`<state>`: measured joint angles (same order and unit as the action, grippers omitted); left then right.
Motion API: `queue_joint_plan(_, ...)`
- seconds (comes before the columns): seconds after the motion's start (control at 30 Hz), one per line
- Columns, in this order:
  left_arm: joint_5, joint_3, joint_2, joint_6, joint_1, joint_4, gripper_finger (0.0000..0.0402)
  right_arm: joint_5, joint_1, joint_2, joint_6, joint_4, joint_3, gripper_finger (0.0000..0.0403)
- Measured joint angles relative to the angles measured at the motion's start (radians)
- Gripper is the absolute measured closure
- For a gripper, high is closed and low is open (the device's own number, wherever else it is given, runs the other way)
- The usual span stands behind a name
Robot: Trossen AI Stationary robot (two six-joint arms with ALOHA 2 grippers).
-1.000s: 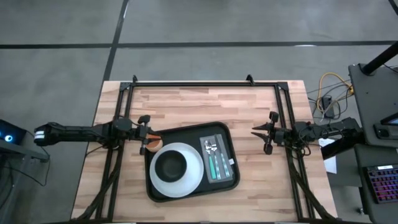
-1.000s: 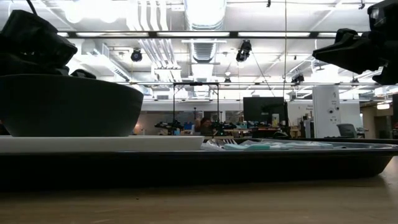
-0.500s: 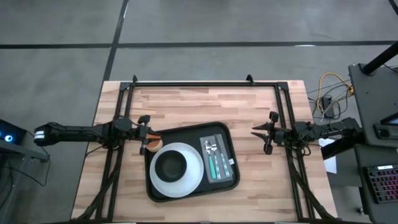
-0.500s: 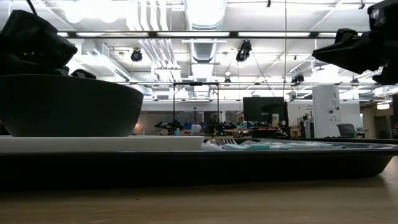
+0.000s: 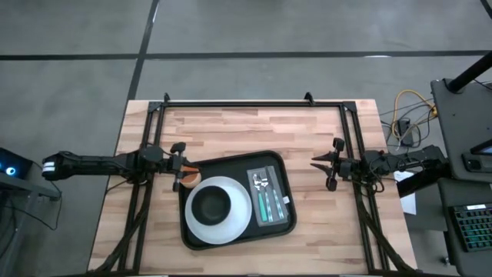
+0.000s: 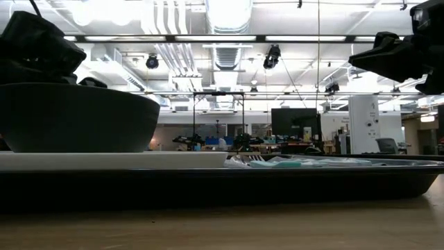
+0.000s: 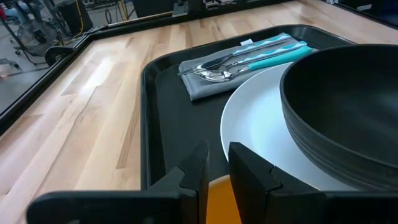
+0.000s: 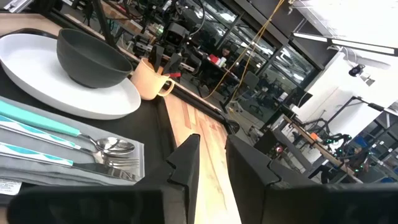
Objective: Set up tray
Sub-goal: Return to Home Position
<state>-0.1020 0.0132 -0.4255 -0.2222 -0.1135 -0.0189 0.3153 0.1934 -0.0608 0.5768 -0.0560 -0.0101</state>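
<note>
Here, a black tray [image 5: 231,165] sits mid-table, slightly turned. On its left part, a white plate [image 5: 240,220] carries a dark bowl [image 5: 213,205]. On its right part, a grey napkin [image 7: 202,89] holds teal-handled cutlery [image 7: 249,56] laid side by side. A tan cup [image 5: 184,181] stands at the tray's corner, right beside the left gripper [image 5: 187,163], whose fingers sit nearly together. The right gripper [image 5: 314,163] hovers off the tray's right side, apart from it, with its fingers likewise drawn close and only a thin gap between them.
</note>
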Motion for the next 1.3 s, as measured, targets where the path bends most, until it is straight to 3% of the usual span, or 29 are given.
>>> queue_joint_plan(1.3,0.000,0.000,0.000,0.000,0.000,0.000,0.0356,0.000,0.000,0.000,0.000,0.000,0.000,0.0323)
